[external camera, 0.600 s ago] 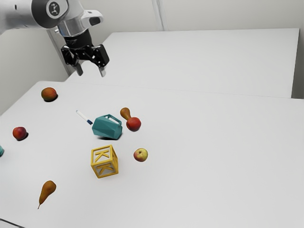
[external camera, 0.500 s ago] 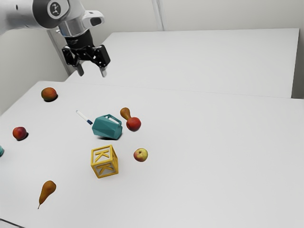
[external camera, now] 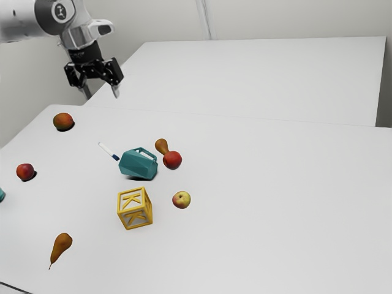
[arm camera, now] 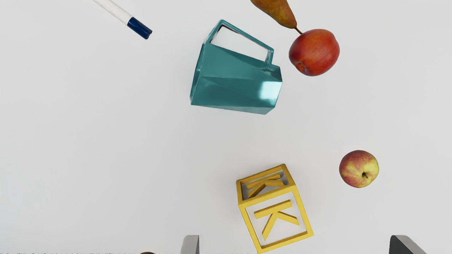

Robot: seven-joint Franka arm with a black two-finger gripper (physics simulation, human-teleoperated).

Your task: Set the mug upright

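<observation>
- Evidently, the tool (external camera: pixel 101 93) was open and empty, raised above the tabletop (external camera: pixel 275 184).
- The mug (arm camera: pixel 235 83) lay on its side, its handle (arm camera: pixel 247 35) near the red fruit (arm camera: pixel 314 53).
- An off-centre grip could, in my judgement, have let the mug swivel or slip (its slanted facets looked unhelpful).
- A wide approach or turn risked nudging the red fruit or the yellow block (arm camera: pixel 272 209).
- Release before the base sat flat would likely have caused toppling.

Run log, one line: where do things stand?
mug: on its side | gripper: open, above table | upright: not yet
</observation>
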